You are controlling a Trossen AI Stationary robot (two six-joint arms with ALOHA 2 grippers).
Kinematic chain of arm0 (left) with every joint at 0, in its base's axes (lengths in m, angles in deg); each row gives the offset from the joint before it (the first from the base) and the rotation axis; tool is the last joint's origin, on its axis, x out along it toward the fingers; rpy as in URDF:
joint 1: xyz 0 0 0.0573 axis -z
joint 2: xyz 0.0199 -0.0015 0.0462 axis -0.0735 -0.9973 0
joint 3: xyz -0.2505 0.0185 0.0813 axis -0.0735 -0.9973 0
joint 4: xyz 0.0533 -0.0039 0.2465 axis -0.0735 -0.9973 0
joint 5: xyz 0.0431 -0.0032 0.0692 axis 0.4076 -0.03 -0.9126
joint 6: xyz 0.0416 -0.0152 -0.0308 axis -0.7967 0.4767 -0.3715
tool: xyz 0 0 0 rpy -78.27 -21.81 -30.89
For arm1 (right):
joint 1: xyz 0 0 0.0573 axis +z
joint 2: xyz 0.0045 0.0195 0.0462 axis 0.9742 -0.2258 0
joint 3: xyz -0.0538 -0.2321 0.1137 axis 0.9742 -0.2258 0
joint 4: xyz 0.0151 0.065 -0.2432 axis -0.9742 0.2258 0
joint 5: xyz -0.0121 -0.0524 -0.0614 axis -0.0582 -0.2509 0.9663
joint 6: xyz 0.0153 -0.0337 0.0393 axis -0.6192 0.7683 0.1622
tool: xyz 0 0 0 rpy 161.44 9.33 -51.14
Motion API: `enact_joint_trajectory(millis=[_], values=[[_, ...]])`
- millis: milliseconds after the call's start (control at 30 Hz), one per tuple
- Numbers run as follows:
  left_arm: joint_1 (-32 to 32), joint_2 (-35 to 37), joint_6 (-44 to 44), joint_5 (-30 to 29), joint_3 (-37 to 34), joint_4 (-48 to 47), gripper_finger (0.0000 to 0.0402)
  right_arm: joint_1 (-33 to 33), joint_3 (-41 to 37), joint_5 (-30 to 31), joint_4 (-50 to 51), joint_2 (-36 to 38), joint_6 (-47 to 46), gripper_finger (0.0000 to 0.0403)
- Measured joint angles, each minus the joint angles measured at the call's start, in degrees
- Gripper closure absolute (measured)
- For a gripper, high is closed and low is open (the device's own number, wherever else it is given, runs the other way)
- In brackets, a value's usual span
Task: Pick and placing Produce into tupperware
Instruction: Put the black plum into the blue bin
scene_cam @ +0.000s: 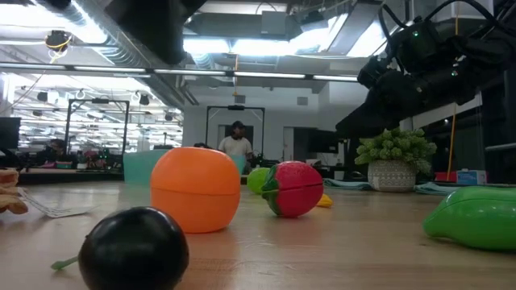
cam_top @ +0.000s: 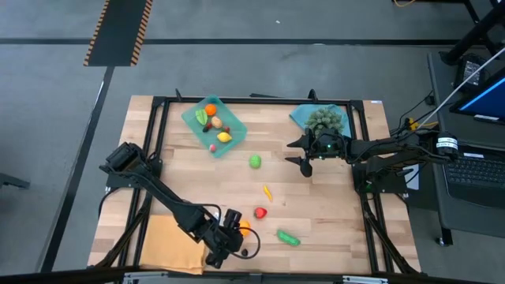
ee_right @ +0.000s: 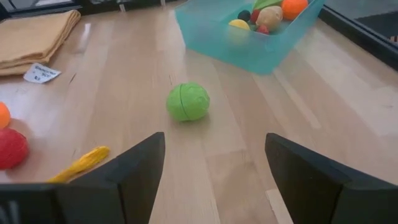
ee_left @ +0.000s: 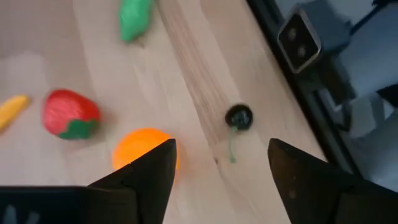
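The teal tupperware tray point(cam_top: 213, 124) sits at the far left of the table and holds several produce pieces. Loose on the wood lie a green ball point(cam_top: 255, 161), a yellow-orange piece point(cam_top: 267, 191), a red strawberry point(cam_top: 260, 212), an orange point(cam_top: 245, 229) and a green vegetable point(cam_top: 288, 237). My left gripper point(cam_top: 239, 241) is open near the table's near edge, beside the orange point(ee_left: 143, 146), with a dark cherry point(ee_left: 239, 116) just ahead of its fingers. My right gripper point(cam_top: 296, 155) is open, to the right of the green ball point(ee_right: 188, 102).
A folded orange-tan mat point(cam_top: 170, 244) lies at the near left corner. A bushy grey-green cluster point(cam_top: 325, 120) stands on a blue piece at the far right, behind my right gripper. A black frame point(cam_top: 158, 118) borders the table. Bare wood lies between tray and loose produce.
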Motion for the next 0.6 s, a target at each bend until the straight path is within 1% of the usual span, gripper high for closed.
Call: enact_joint_trajectory(millis=[333,600], values=[[0.0,-7.8,1.5,0.4,0.0,0.5,0.0162,0.0,0.0,0.0,0.9,0.0,-1.5,0.0123],[0.0,-10.9,1.4,0.4,-0.1,6.2,0.0162,0.0,0.0,0.0,1.3,0.0,-1.7,0.0123]])
